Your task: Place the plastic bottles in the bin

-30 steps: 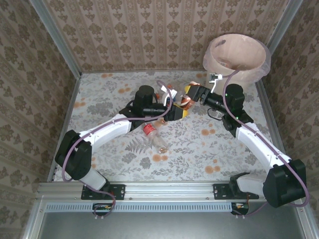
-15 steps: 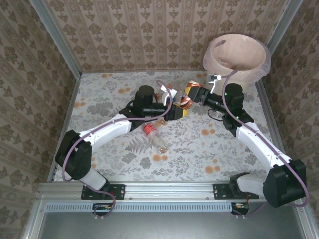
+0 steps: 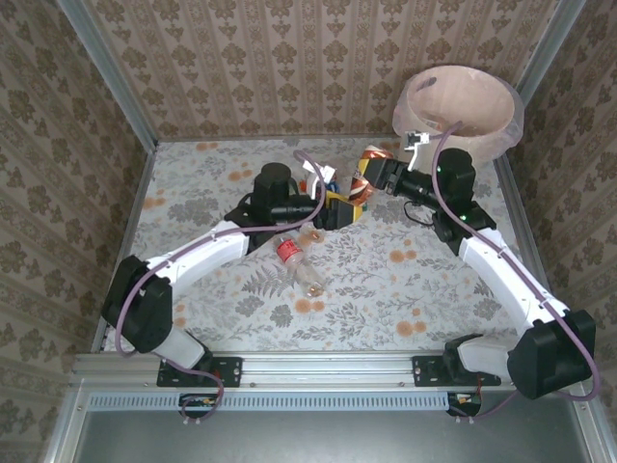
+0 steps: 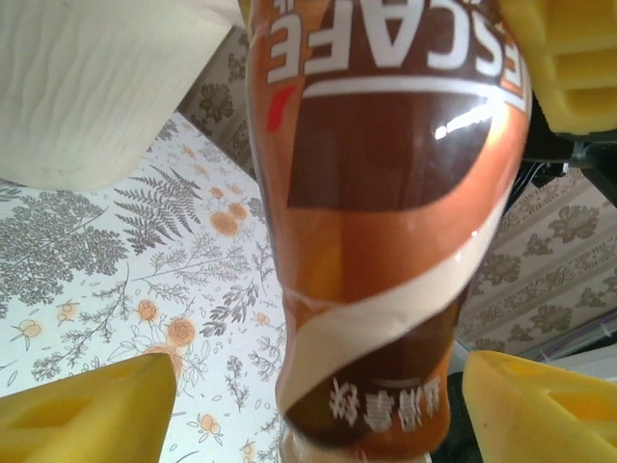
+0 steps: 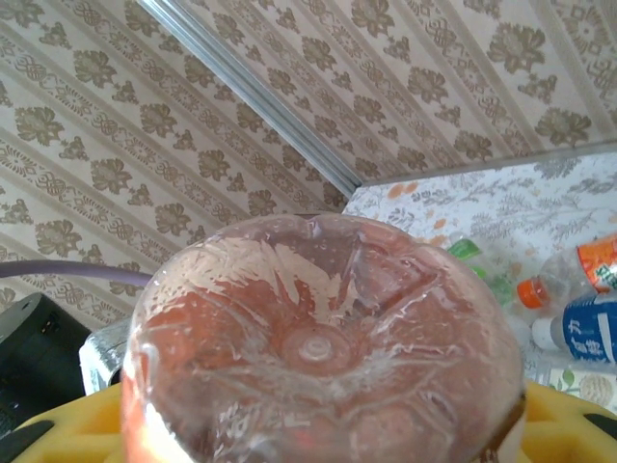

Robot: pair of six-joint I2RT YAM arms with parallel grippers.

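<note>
Right end effector (image 3: 370, 179) pinching bottle (image 4: 386, 241), just lifted nearer the bin (image 3: 458, 101) | left end effector (image 3: 335, 206) spread, backed off | handover looks done | loose bottle (image 3: 297, 262) waits on tabletop (image 3: 434, 280)

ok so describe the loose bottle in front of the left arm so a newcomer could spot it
On the floral table, look just nearside of the left arm's forearm. The loose bottle lies beside another bottle there. It is clear with a red label, unlike the orange-brown bottle held up by the right hand.
</note>
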